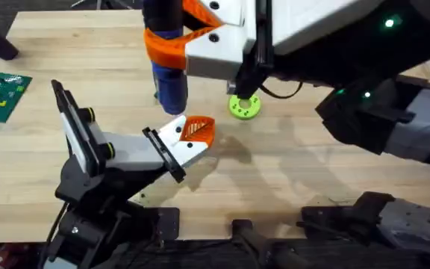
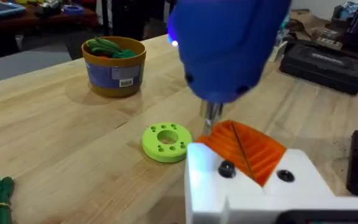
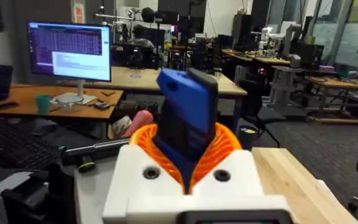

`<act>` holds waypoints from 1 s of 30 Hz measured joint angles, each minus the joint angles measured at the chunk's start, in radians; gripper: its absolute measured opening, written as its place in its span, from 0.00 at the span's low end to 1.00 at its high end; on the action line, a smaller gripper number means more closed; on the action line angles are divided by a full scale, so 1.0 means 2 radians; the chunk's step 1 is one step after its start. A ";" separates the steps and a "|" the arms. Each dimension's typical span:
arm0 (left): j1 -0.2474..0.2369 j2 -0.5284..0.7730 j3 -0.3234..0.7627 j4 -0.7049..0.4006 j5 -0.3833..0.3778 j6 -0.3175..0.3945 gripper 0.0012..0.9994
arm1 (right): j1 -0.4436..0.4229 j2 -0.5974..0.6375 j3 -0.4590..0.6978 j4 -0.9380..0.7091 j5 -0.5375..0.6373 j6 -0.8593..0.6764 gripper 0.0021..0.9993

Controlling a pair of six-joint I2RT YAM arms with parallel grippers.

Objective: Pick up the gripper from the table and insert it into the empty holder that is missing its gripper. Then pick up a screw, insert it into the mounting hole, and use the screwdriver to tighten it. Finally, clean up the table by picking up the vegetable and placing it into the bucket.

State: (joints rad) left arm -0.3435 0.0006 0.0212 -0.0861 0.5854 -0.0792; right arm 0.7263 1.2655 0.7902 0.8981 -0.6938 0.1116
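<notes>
Screwdriver, pinched by right pincer, stands over holder; green disc nearby.

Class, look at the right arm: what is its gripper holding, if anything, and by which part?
The right gripper holds the blue screwdriver by its handle, orange pads on either side, tip pointing down.

Right gripper clamped shut above the table, arm reaching across

arms: black, green LEDs | tool: white, orange pads
</notes>
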 joint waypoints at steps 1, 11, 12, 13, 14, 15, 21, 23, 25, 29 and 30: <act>0.000 0.000 0.000 0.000 0.000 0.000 0.01 | 0.002 0.000 0.000 0.000 0.000 0.000 0.03; 0.000 0.000 0.000 0.000 0.000 0.000 0.01 | 0.008 0.000 0.000 -0.008 -0.018 0.000 0.03; 0.000 0.000 0.000 0.000 0.000 0.000 0.01 | 0.008 0.000 0.000 -0.010 -0.019 0.000 0.03; 0.000 0.000 0.000 0.000 0.000 0.000 0.01 | 0.008 0.000 0.000 -0.010 -0.019 0.000 0.03; 0.000 0.000 0.000 0.000 0.000 0.000 0.01 | 0.008 0.000 0.000 -0.010 -0.020 0.000 0.03; 0.000 0.000 0.000 0.000 0.000 0.000 0.01 | 0.008 0.000 0.000 -0.010 -0.020 0.000 0.03; 0.000 0.000 0.000 0.000 0.000 0.000 0.01 | 0.008 0.000 0.000 -0.010 -0.021 0.008 0.03; 0.000 0.000 0.000 0.000 0.000 0.000 0.01 | 0.008 0.000 0.000 -0.010 -0.022 0.008 0.03; 0.000 0.000 0.000 0.000 0.000 0.000 0.01 | 0.008 0.000 0.000 -0.011 -0.022 0.008 0.03; 0.000 0.000 0.000 0.000 0.000 0.000 0.01 | 0.008 0.000 0.000 -0.021 -0.022 0.008 0.03; 0.000 0.000 0.000 0.000 0.000 0.000 0.01 | 0.008 0.000 0.000 -0.025 -0.022 0.008 0.03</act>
State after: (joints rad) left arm -0.3435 0.0006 0.0212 -0.0864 0.5854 -0.0792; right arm 0.7429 1.2652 0.7898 0.8488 -0.7387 0.1280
